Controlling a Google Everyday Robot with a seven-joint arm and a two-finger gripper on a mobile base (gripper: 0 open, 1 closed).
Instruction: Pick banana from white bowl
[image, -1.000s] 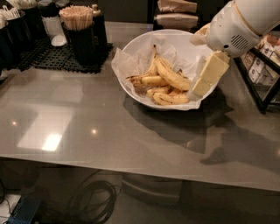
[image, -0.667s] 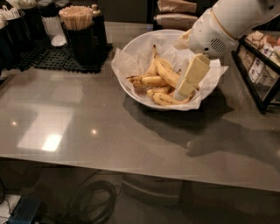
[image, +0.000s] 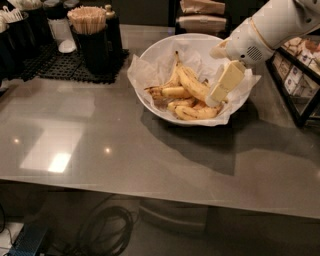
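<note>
Hovering my hand (image: 215, 98) just right of the banana (image: 192, 84), which slants down-right in the white bowl (image: 161, 50); my grip is open.

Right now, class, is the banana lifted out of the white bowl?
No: the banana lies in the white bowl, the claw beside it.
</note>
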